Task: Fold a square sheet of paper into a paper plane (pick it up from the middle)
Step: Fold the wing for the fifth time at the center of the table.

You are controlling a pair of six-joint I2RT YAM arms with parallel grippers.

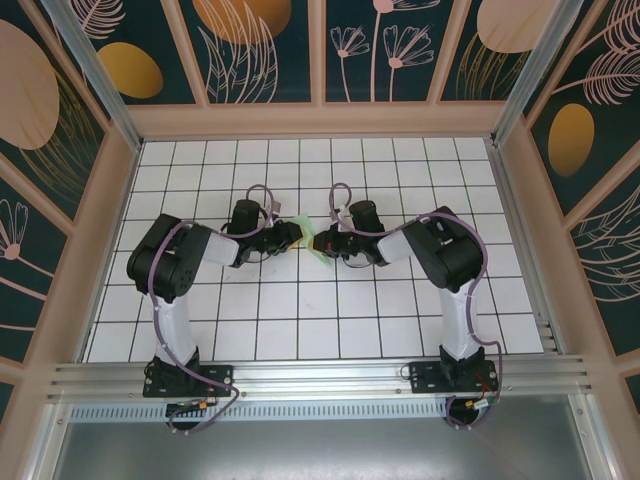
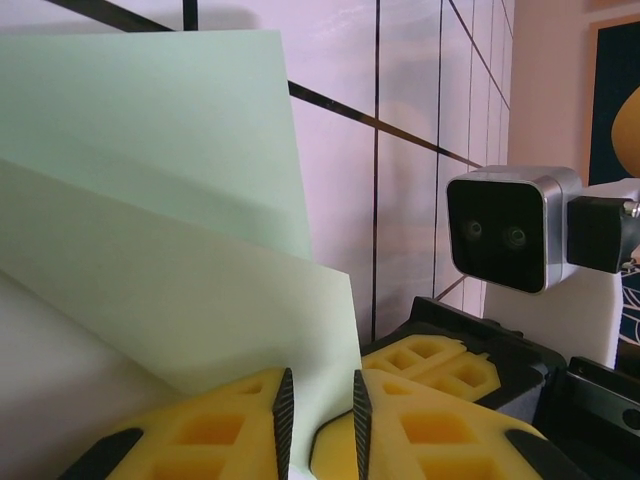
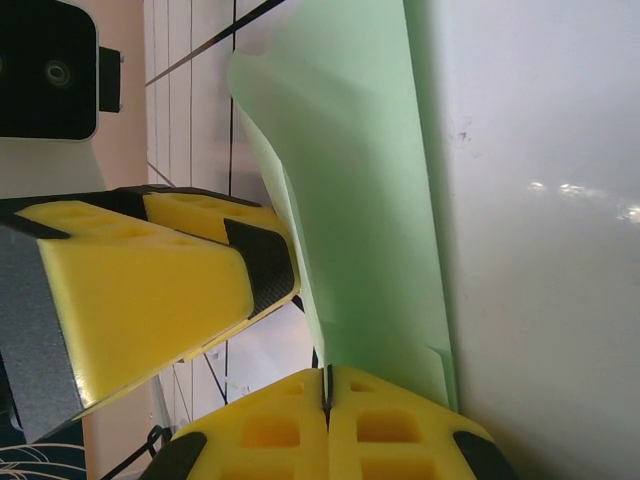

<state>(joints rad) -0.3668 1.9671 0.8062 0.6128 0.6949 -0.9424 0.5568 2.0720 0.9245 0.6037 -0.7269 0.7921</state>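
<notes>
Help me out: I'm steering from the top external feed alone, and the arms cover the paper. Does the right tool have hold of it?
Observer: Yes. In the right wrist view the right tool is shut on the edge of the sheet, which rises out from between its fingers.
Operator: And the left tool?
Observer: In the left wrist view the left tool has its pads apart, with the sheet's lower edge sitting in the gap.
Operator: Is the sheet flat?
Observer: No. The left wrist view shows two overlapping layers, the nearer one with a slanting top edge.
</notes>
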